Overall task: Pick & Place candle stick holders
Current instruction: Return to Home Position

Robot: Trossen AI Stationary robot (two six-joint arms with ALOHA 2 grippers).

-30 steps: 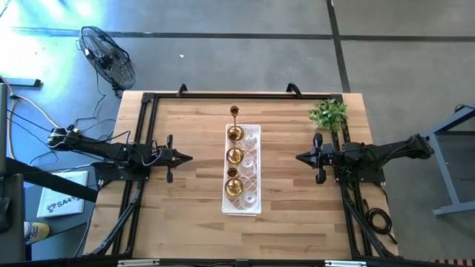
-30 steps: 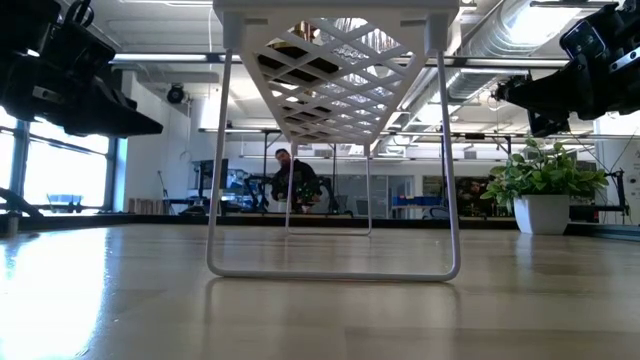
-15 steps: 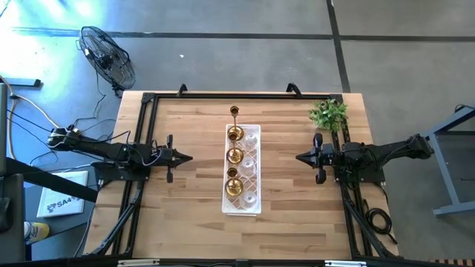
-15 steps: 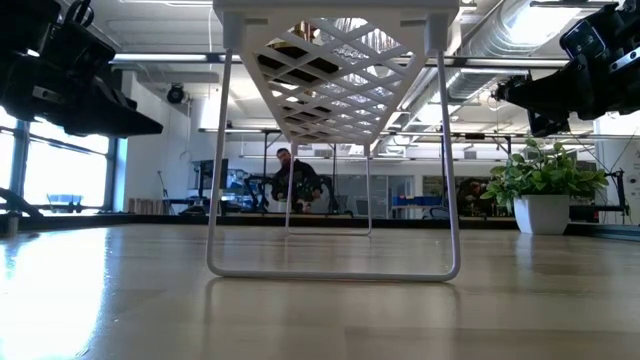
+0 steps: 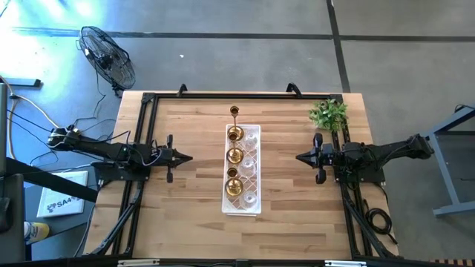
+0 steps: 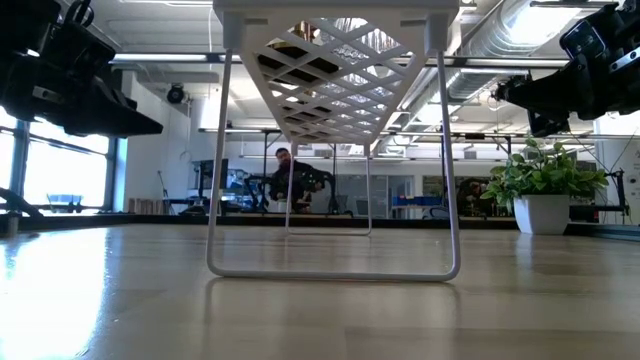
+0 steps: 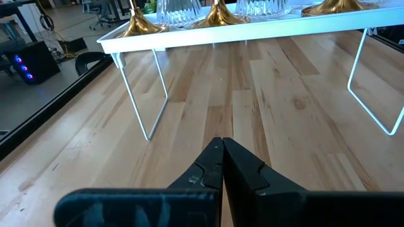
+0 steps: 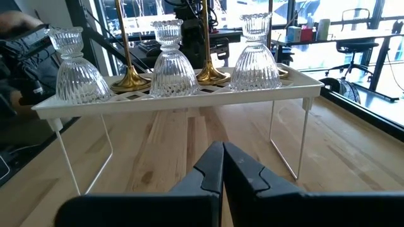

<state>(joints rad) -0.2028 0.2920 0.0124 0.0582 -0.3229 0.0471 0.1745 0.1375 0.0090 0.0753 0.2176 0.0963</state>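
OK, nothing on the table [image 5: 185, 208] has moved in the last second. Both arms sit exactly where they were, so the return to home looks finished or as good as. Left gripper [image 5: 188, 157] is parked on its own side of the white lattice shelf [image 5: 225, 200], well apart from it, tip aimed at it. Its wrist view shows the fingers pressed together with nothing between them. Right gripper [image 5: 299, 157] mirrors it on the other side, likewise closed and empty, with the plant [image 5: 329, 113] near that arm toward the far edge. All six candle stick holders are up on the shelf: gold holders [image 5: 234, 156] in one row on the left-arm side, a tall thin stem showing at the far end, and glass holders [image 8: 169, 60] in a parallel row on the right-arm side. All are upright as far as the wrist views show. The only thing that shifted is the person [image 6: 290, 178] in the room behind, seen under the shelf in the low view, which is irrelevant to the job. My read: placing is done, no holder is left on the tabletop, nothing left to pick. Only risk I can see is an arm clipping the shelf on a later move.
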